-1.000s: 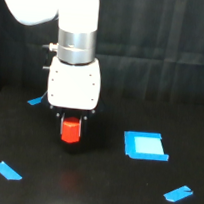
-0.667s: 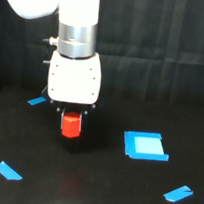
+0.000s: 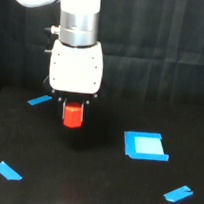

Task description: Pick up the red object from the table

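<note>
The red object (image 3: 72, 116), a small red-orange block, hangs clear of the black table (image 3: 97, 190) in the exterior view. My gripper (image 3: 72, 118) is shut on it, dark fingers at both its sides, under the white wrist housing. A faint reddish reflection shows on the table below the block.
A blue square patch (image 3: 145, 145) lies to the exterior view's right of the gripper. Blue tape strips sit at the back left (image 3: 39, 100), front left (image 3: 7, 170) and front right (image 3: 178, 194). A dark curtain forms the backdrop.
The gripper has risen with the red object held in it, lifting it higher above the table.
</note>
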